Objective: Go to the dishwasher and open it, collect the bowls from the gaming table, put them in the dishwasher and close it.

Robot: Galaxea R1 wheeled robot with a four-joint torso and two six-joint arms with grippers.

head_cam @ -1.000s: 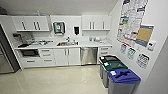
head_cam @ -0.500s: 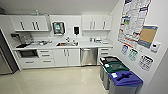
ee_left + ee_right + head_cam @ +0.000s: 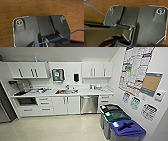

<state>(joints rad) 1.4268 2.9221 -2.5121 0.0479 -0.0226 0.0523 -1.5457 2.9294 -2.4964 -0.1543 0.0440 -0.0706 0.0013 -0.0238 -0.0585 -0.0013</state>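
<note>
The dishwasher (image 3: 89,104) is a stainless-steel unit under the white counter (image 3: 82,92), right of the sink (image 3: 66,91). Its door is shut, with a bar handle along the top. It stands across the pale floor from me, slightly right of centre in the head view. The bowls and the gaming table are out of view. Both wrist views look over dark robot plates (image 3: 41,31) (image 3: 144,25) onto a brown wood-grain surface (image 3: 37,7).
Three bins line the right wall: a black-lidded one (image 3: 110,109), a green-lidded one (image 3: 117,117) and a blue-lidded one (image 3: 127,129). Posters (image 3: 133,69) cover that wall. White cabinets (image 3: 66,105) flank the dishwasher. A tall steel fridge (image 3: 3,110) sits at the far left.
The whole head view has shifted slightly, so the camera has moved a little towards the kitchen. Nothing in the room itself has moved.
</note>
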